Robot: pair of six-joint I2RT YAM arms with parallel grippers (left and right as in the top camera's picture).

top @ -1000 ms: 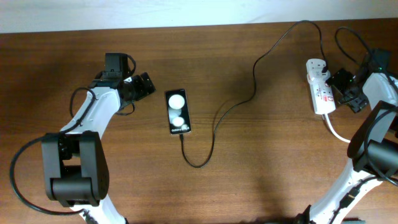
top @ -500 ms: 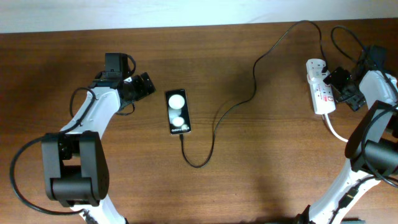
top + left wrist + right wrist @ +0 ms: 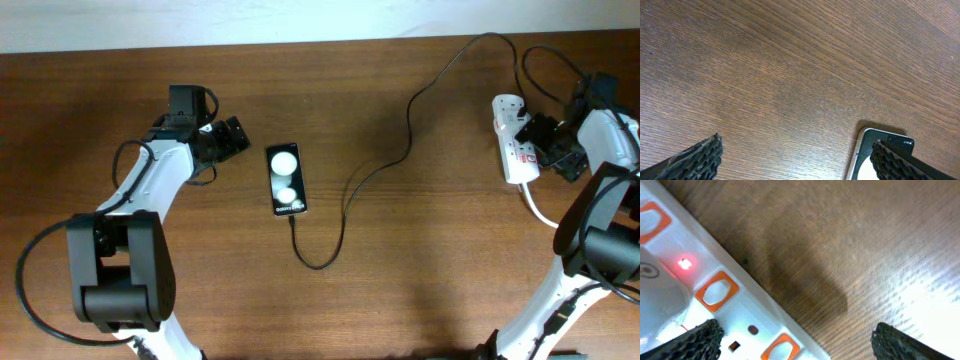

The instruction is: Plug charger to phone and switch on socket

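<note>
The black phone [image 3: 286,180] lies face up left of the table's middle, and one corner of it [image 3: 875,142] shows in the left wrist view. The thin black charger cable [image 3: 345,200] meets the phone's near end, loops, and runs up and right to the white socket [image 3: 516,140]. My left gripper [image 3: 232,138] is open just left of the phone, one fingertip [image 3: 902,160] near its corner. My right gripper [image 3: 543,138] is open at the socket's right side. In the right wrist view the socket [image 3: 747,312] shows orange switches and a glowing red light [image 3: 685,263].
The socket's thick white cord [image 3: 540,212] trails toward the near right edge. Black robot cables [image 3: 560,65] arc above the socket at the far right. A pale strip [image 3: 300,20] borders the table's far edge.
My right gripper has shifted and turned slightly at the socket. The left arm, phone and charger cable have not moved.
</note>
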